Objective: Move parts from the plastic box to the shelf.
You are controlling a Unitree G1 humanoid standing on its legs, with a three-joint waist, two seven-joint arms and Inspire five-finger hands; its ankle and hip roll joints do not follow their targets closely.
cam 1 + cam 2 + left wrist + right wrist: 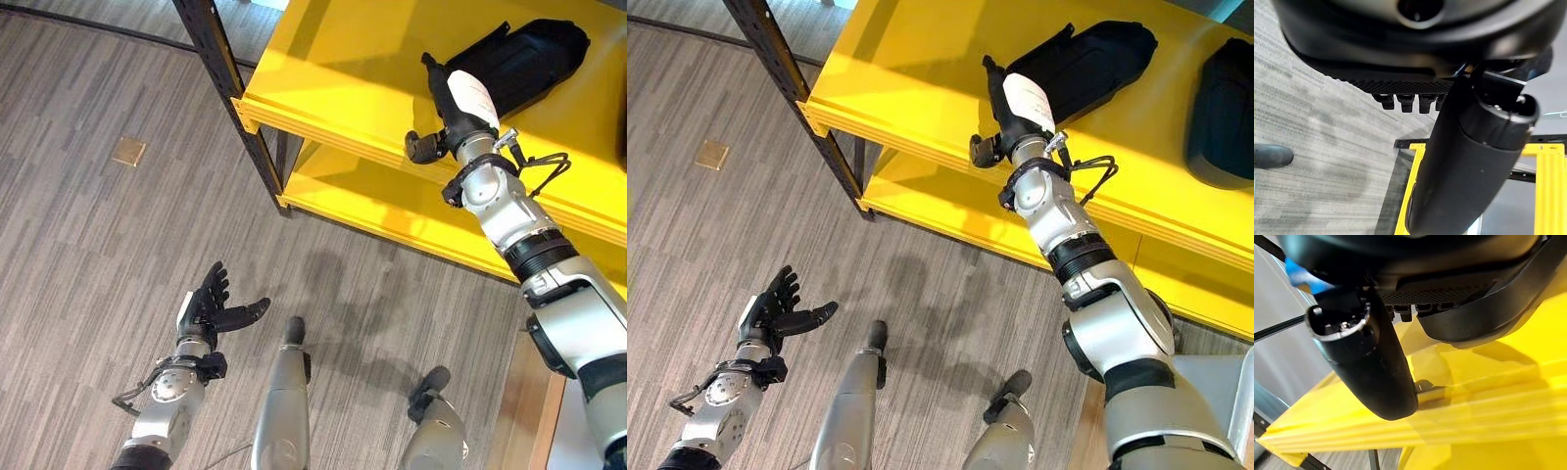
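Note:
A black moulded part (pixel 529 59) lies on the upper yellow shelf board (pixel 333 69). My right hand (pixel 460 98), with its white cover, reaches onto that board and rests along the part's left side. Its fingers are straight and its thumb (pixel 1366 362) stands off, away from the part (pixel 1488 308). A second black part (pixel 1220 108) lies further right on the same board. My left hand (pixel 211 308) hangs low over the floor at the lower left. It is open and holds nothing, with its fingers (pixel 1405 103) spread.
The shelf has a lower yellow board (pixel 372 196) and a black upright post (pixel 230 78) at its left corner. Grey striped carpet covers the floor, with a small brass plate (pixel 128 151) set in it at the left.

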